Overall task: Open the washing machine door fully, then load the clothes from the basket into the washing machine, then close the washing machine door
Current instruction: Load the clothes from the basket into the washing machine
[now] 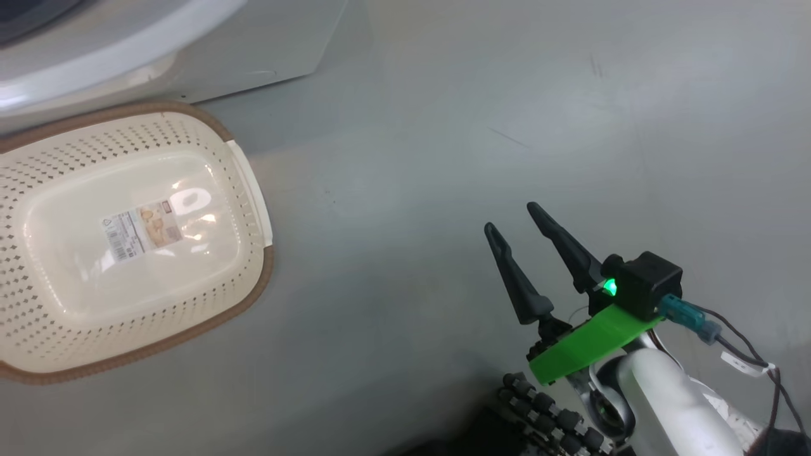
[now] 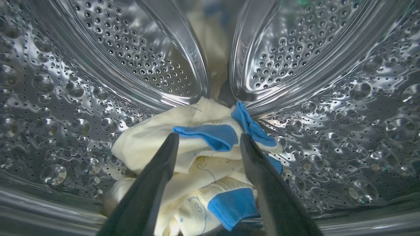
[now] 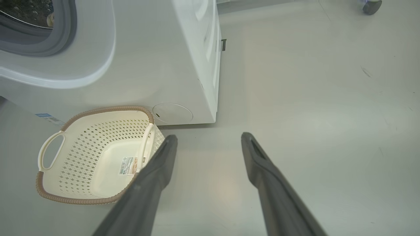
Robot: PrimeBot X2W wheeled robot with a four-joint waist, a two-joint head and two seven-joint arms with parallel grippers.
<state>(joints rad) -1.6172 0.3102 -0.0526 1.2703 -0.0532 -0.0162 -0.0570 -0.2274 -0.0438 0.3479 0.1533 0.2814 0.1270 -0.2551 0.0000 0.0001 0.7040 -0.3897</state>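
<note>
Inside the perforated steel drum [image 2: 65, 98] of the washing machine [image 3: 164, 65], the clothes [image 2: 154, 141] lie in a pale-yellow heap with blue trim patches. My left gripper [image 2: 209, 136] hangs open just above the heap, its fingers apart and holding nothing. The cream basket [image 1: 38, 190] stands on the floor in front of the machine with only a label sticker on its bottom; the right wrist view shows it as well [image 3: 108, 131]. To the right of the basket, my right gripper [image 1: 512, 216] [image 3: 209, 136] is open over bare floor. The washing machine door is out of view.
The machine's grey gasket [image 3: 62, 36] rings the open mouth. A round service cover [image 3: 172, 113] sits low on the white front, and a blue label [image 3: 42, 115] shows behind the basket. Grey floor stretches to the right, with a dark wheel [image 3: 372, 5] far off.
</note>
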